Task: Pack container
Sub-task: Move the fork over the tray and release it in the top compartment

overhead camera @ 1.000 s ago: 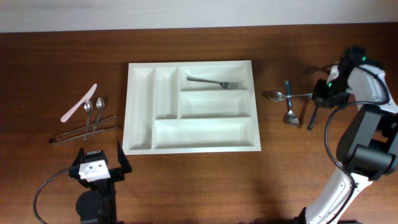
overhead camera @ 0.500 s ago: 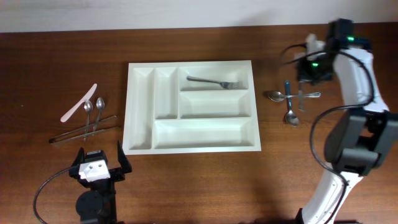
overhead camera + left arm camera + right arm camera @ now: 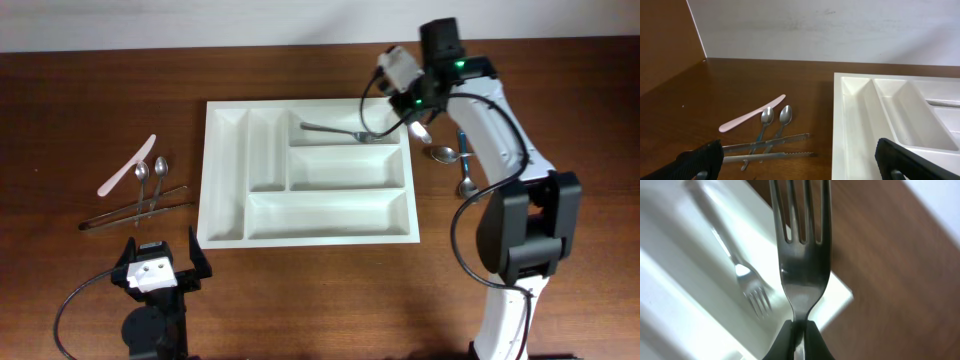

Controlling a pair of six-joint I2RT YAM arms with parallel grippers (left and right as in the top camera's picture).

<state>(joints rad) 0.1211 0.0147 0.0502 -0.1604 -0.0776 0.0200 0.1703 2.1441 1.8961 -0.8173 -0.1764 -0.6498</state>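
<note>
Above the table, the right gripper [image 3: 412, 112] hangs over the far right corner of the large white plastic cutlery tray [image 3: 212, 170], which lies mid-table. Its top wide compartment already holds one steel fork [image 3: 345, 131]. Let go this close to the rim, the carried fork could land across the wall or slide onto the wood. Just right of the tray lie a steel spoon [image 3: 443, 154] and a blue-handled spoon [image 3: 467, 186], near enough for a low arm to sweep. The left gripper [image 3: 160, 262] sits at the near edge, spread wide and empty.

From the left wrist, a pale pink plastic knife [image 3: 751, 119], two small steel spoons [image 3: 775, 117] and serrated metal tongs [image 3: 765, 150] lie beside the tray's left wall, with nothing blocking them.

From the right wrist, the jaws pinch a second steel fork [image 3: 801, 255] by its neck, tines forward over the tray corner. So narrow a pinch may let it swivel, and on release it could clatter onto the fork below.
</note>
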